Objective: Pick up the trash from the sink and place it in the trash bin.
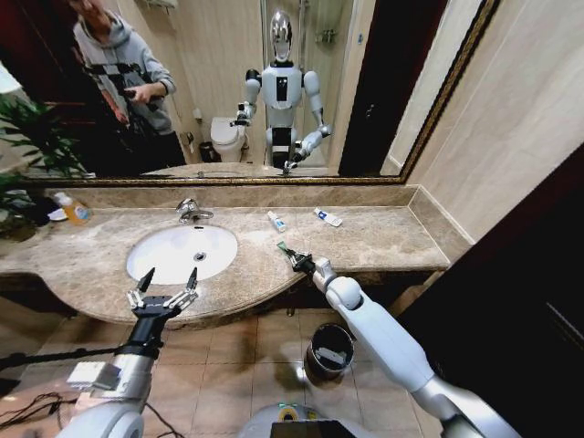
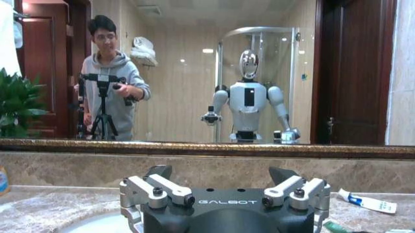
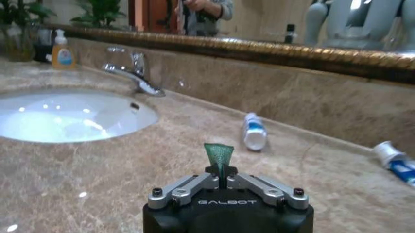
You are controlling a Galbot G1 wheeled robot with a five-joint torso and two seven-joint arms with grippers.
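A: Where does the right gripper (image 1: pixel 294 258) stand?

B: Over the worktop (image 1: pixel 383 239), at about three o'clock from the sink (image 1: pixel 182 251). Its fingers are pinched tight on the green tube (image 3: pixel 218 156), gripping only the tube's lower end, so most of it sticks out past the tips.

A: And the left gripper (image 1: pixel 164 287)?

B: It hovers at the sink's six o'clock edge, fingers spread wide, holding nothing.

A: The rest of the trash?

B: Two white tubes lie on the worktop toward the mirror, one (image 1: pixel 276 221) at about twelve o'clock from the right gripper, the other (image 1: pixel 328 216) at about one o'clock. The bin (image 1: pixel 329 350) sits on the floor below the worktop's edge, at roughly five o'clock from the right gripper.

A: What might go wrong?

B: Probably the hold. With so little of the tube clamped, a swing toward the bin could let it pivot or slip onto the floor. The bin's mouth is also small, so an early release could miss it.
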